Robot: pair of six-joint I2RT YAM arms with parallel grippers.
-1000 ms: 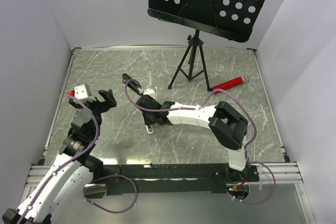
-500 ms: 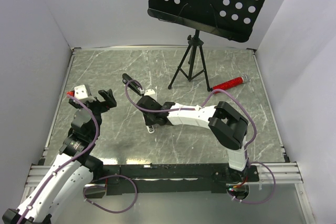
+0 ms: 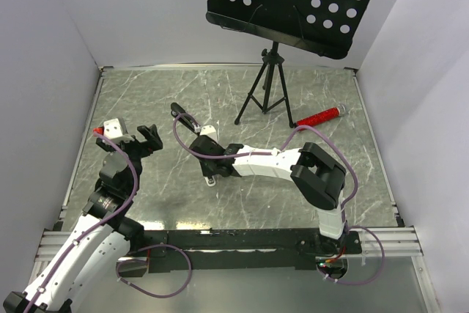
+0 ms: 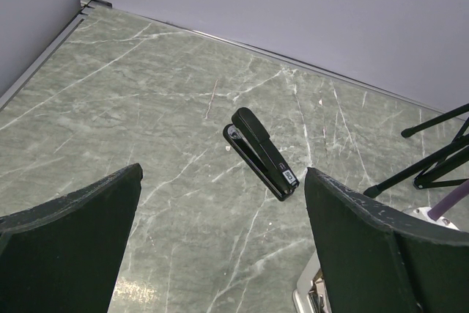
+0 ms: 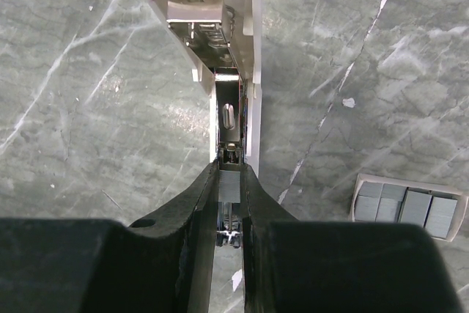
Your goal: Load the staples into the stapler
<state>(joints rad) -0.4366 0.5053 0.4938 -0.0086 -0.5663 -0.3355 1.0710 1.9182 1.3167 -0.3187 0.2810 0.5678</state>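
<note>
Top view: right arm stretched to the opened white stapler, mid-table.
Left wrist: left hand spread wide, black stapler lying beyond it.
Right wrist: right hand pinching the staples – just over the white stapler's open channel – box of spare strips nearby.

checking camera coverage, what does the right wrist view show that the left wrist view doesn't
Only right wrist: the right gripper pinching the staples over the white stapler's open channel, plus a small box of strips. Only left wrist: a closed black stapler, tripod legs, and the wide-open left gripper. Both: the green marbled table.
</note>
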